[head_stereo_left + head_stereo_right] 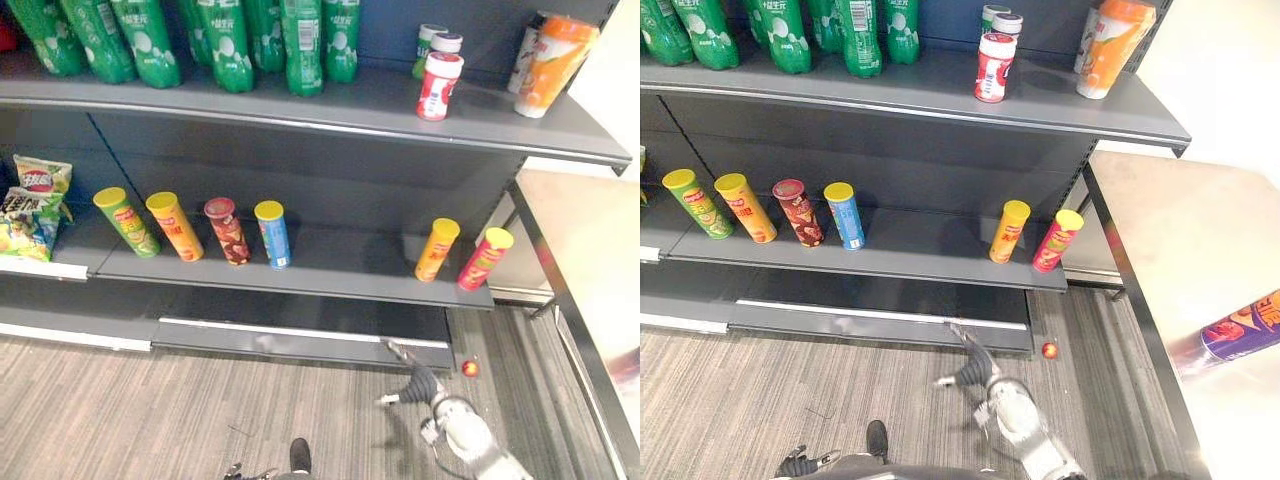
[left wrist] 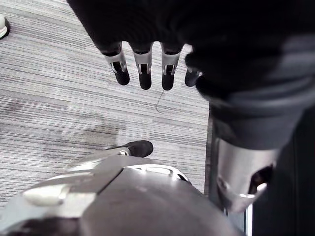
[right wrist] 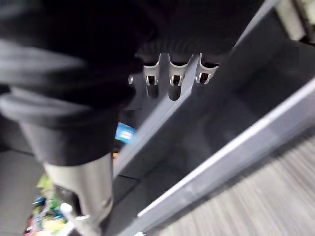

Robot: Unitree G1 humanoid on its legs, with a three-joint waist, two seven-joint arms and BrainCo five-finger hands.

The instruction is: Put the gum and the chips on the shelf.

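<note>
**Both robot hands empty, purple can waiting out right**

Grey striped carpet below, dark metal shelf dead ahead. Its middle board carries a row of upright chip tubes, glossy cylinders with round lids. On the top board a red-and-white gum jar with a white cap stands right of the green plastic bottles, so the gum in sight is already shelved.

Here's the right robot hand, low in the lower right of the frame. Its fingers are spread straight and hold nothing, reaching toward the shelf's base near a small red ball. The left robot hand hangs over the carpet, fingers straight, also empty.

The one to watch is a purple chips can that stands upright on the pale, smooth desk at the right edge. From this steep view it looks slanted, tipped up toward the right. It sits right of and above the right robot hand, so that arm looks the nearer for the reach.
</note>
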